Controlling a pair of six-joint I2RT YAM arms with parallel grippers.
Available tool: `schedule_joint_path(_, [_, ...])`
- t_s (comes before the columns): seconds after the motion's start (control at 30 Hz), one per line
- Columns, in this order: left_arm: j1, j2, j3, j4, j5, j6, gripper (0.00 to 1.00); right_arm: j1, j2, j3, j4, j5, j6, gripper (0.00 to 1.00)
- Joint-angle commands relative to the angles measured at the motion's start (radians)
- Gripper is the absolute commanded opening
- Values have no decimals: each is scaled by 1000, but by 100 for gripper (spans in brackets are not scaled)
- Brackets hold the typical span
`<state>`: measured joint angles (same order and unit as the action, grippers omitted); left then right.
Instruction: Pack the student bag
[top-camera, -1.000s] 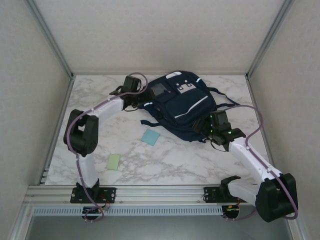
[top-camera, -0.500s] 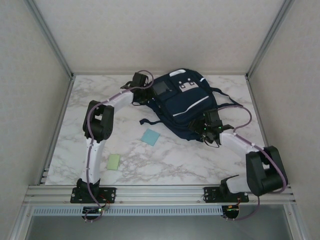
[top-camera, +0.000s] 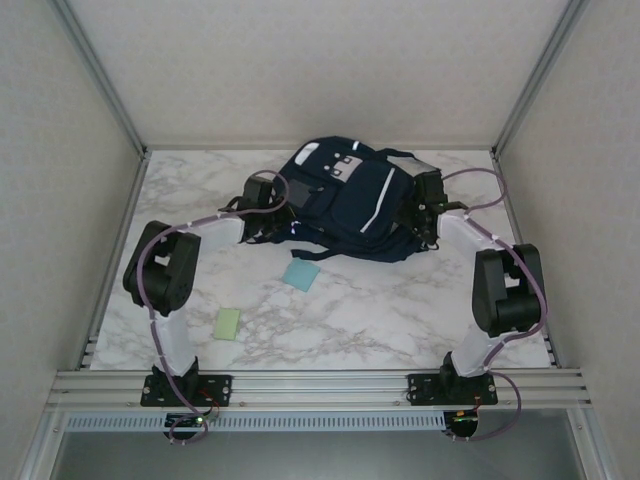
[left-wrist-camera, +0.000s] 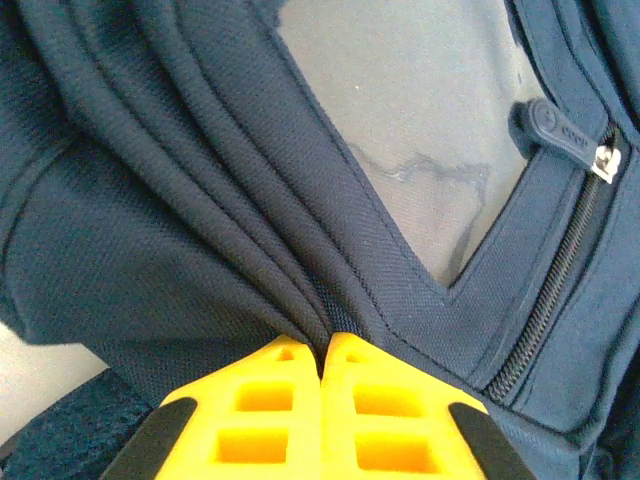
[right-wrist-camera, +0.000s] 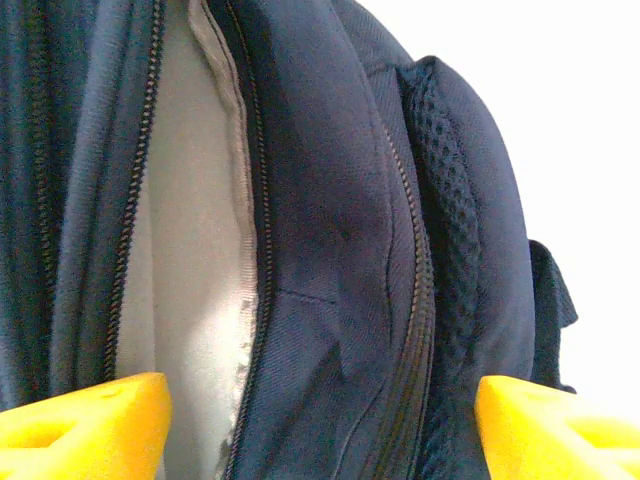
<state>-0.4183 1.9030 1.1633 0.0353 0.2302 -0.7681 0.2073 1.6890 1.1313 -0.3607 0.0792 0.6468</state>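
Gripping a large dark navy fabric backpack at the white marble surface's far side
Left pincer clenched a fabric fold; right pincer stood released, straddling a zippered edge.

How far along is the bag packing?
Early. Done: the bag looks unzipped, grey lining showing. In hand: left gripper pinches a fold of its fabric; right gripper stands open astride its edge. Left: blue square and green card lie outside on the table.
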Motion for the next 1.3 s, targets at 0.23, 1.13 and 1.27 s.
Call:
schedule_joint_path(0.23, [-35,-56,-21,47,105,-90,0,234,-266,61,-247,53,-91,95])
schedule_joint_path(1.13, [-85,-199,-30,40,96,-126,0,566,293,455,-339,401,45,81])
schedule_joint_path(1.27, [-83,-192,-23,33,94,-120,0,565,233,379,-285,401,49,79])
